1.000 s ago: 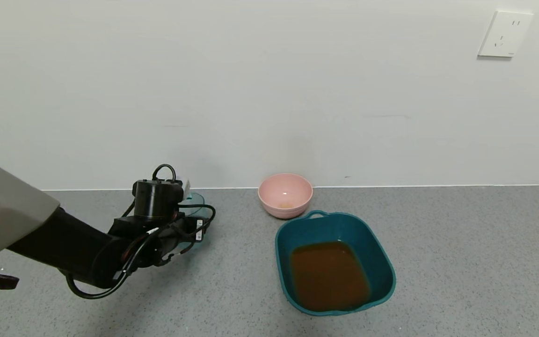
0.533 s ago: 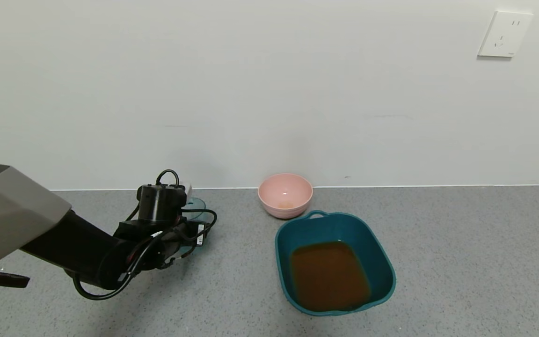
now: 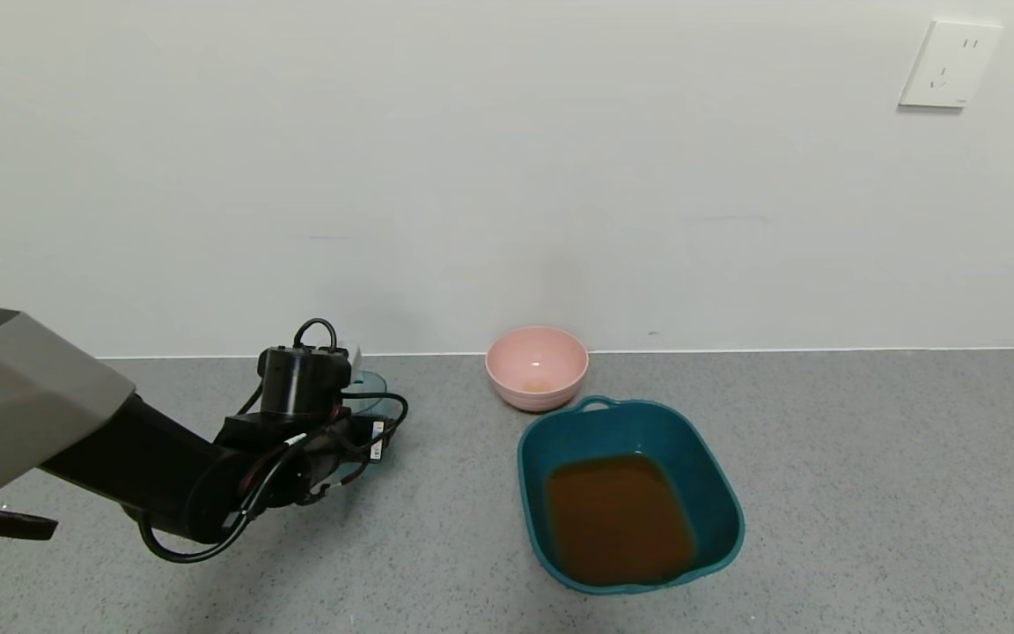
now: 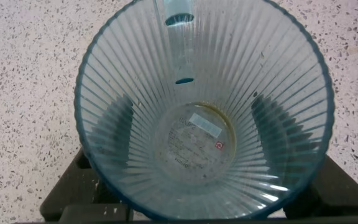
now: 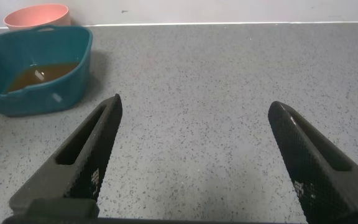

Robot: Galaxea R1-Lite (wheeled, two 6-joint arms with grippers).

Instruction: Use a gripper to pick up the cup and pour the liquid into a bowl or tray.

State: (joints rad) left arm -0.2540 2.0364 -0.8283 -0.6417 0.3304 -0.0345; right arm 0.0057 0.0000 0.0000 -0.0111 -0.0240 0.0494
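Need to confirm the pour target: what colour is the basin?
Dark teal basin, clearest in the head view.

Bright, even light overhead; soft shadows under the basin (image 3: 718, 528); all views sharp.

Before me a grey speckled bench (image 3: 868, 493) fills the lower part of the frame and runs back to a plain off-white wall (image 3: 507, 176), which takes up the upper half. High in the upper right corner of the frame a white wall socket (image 3: 950, 64) sits on it. The light is soft and even, with faint shadows on the bench.
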